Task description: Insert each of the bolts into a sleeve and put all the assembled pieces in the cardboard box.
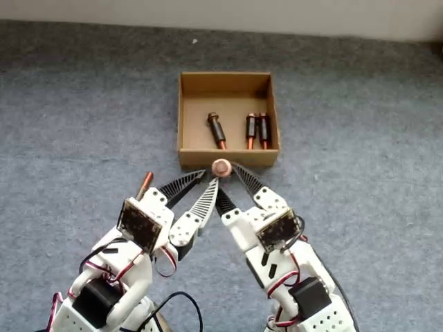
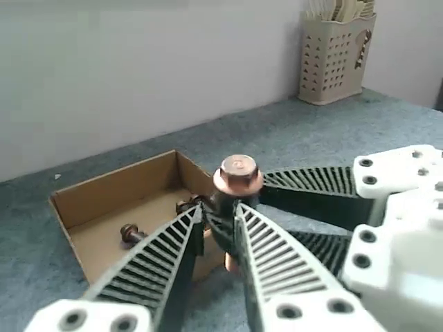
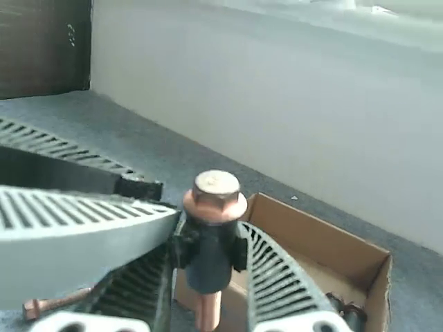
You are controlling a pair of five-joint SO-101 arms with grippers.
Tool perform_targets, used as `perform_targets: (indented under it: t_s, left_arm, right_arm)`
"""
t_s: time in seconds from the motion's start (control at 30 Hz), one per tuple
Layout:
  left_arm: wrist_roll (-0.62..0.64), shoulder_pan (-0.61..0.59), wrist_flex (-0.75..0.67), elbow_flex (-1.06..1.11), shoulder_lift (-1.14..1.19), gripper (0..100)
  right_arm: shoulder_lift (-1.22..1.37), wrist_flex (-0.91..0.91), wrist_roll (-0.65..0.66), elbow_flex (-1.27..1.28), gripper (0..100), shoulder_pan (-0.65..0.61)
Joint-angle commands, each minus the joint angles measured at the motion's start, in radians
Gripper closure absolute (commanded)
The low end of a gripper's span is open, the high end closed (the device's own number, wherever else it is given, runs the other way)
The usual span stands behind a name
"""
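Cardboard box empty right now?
No, the high view shows a sleeved bolt and two more lying inside the cardboard box.

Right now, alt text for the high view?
An upright copper bolt in a black sleeve is pinched between the right arm's fingers, just outside the near wall of an open brown cardboard box holding three assembled pieces. A loose copper bolt lies on the grey carpet beside the left arm.

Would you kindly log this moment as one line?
jaws: right shut on black sleeve with copper bolt, left partly open | brown cardboard box: three assembled pieces | second bolt: loose
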Motion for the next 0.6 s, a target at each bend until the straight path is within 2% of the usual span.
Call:
perform_targets:
  t_s: [0.0, 0.23, 0.43, 0.57]
  left_arm:
    - [-0.009, 0.001, 0.084, -0.084, -0.002, 89]
    - [-0.011, -0.002, 0.181, -0.173, -0.005, 87]
    - [-0.011, -0.137, 0.196, -0.223, -0.007, 87]
    - [-0.017, -0.219, 0.196, -0.225, -0.005, 96]
  right_arm:
    - [-0.013, -0.025, -0.017, -0.03, 99.4, 0.024]
    - [-0.013, -0.025, -0.014, -0.03, 99.4, 0.024]
    - [-0.013, -0.024, -0.014, -0.025, 99.4, 0.025]
    - [-0.013, -0.025, -0.012, 0.03, 99.4, 0.025]
